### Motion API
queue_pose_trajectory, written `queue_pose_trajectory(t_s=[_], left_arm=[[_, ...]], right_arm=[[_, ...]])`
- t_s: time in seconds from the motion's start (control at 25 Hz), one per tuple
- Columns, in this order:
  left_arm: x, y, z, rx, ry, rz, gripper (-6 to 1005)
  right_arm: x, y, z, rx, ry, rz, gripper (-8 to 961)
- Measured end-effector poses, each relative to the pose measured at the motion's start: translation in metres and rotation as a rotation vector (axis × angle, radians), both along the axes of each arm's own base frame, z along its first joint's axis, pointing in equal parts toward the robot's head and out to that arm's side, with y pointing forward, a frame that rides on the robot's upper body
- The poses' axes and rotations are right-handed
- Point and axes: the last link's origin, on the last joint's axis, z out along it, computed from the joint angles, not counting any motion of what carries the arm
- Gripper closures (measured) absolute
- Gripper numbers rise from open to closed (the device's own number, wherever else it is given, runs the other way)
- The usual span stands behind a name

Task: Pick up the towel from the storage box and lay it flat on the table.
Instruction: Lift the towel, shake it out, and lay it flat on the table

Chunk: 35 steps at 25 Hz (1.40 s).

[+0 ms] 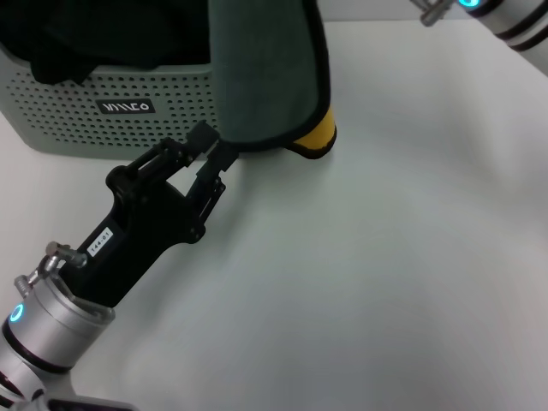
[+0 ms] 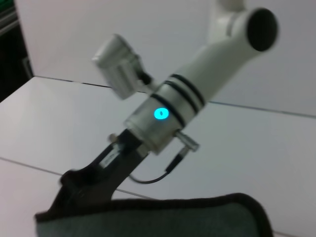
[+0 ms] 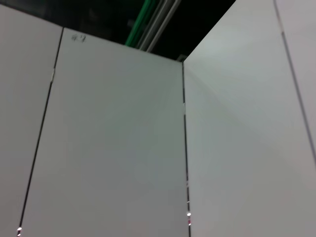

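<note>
The towel hangs upright over the table, grey-green face toward me, with black edging and a yellow fold at its lower corner. In the left wrist view my right gripper reaches down onto the towel's top edge and holds it up. Only the silver wrist of the right arm shows in the head view. My left gripper is open at the towel's lower left corner, one finger on each side of the black edge. The storage box stands at the back left.
A black cloth lies in the storage box. The box's perforated front wall is just behind my left gripper. White tabletop stretches to the right and toward the front.
</note>
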Motion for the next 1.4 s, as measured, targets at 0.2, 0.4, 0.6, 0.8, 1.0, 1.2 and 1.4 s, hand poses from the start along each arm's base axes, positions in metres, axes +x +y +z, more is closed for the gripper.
queue_pose_trajectory(t_s=[0.2, 0.4, 0.6, 0.8, 1.0, 1.2, 1.4], left_arm=[[-0.003, -0.002, -0.004, 0.026, 0.047, 0.017, 673], [-0.003, -0.003, -0.006, 0.02, 0.043, 0.029, 538], [-0.003, -0.003, -0.006, 0.02, 0.035, 0.038, 488], [-0.002, -0.002, -0.007, 0.015, 0.031, 0.037, 491], [-0.004, 0.0, -0.008, 0.011, 0.043, 0.056, 494], [-0.007, 0.009, -0.005, 0.056, 0.045, 0.106, 495], [-0.009, 0.01, -0.001, 0.112, 0.058, 0.124, 496]], right_arm=[[-0.009, 0.001, -0.007, -0.013, -0.025, 0.014, 941], [-0.018, 0.001, -0.012, -0.017, -0.045, 0.031, 942], [-0.025, 0.001, -0.019, -0.023, -0.073, 0.045, 942], [-0.027, 0.001, -0.023, -0.023, -0.087, 0.049, 942], [-0.029, 0.001, -0.022, -0.023, -0.081, 0.049, 942], [-0.031, -0.001, -0.021, -0.03, -0.072, 0.062, 942], [-0.03, -0.001, -0.021, -0.032, -0.071, 0.058, 942]])
